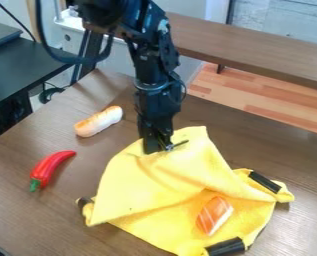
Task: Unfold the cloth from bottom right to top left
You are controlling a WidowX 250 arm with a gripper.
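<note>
The black gripper (163, 147) hangs down at the upper edge of the yellow cloth (157, 187), right against the fabric. The cloth lies rumpled on the table, with a fold rising to a peak just right of the gripper and creases running toward its middle. Black pieces mark its left corner, right side and bottom corner. On the lower right part of the cloth rests an orange and white sushi toy (214, 215). The gripper holds some of the fabric.
On the brown table (27, 215), a red pepper (51, 168) lies left of the cloth and a bread-like toy (98, 121) lies at the upper left. Beyond the far edge stands a brown bench (254, 45); a dark surface (27, 65) is at upper left.
</note>
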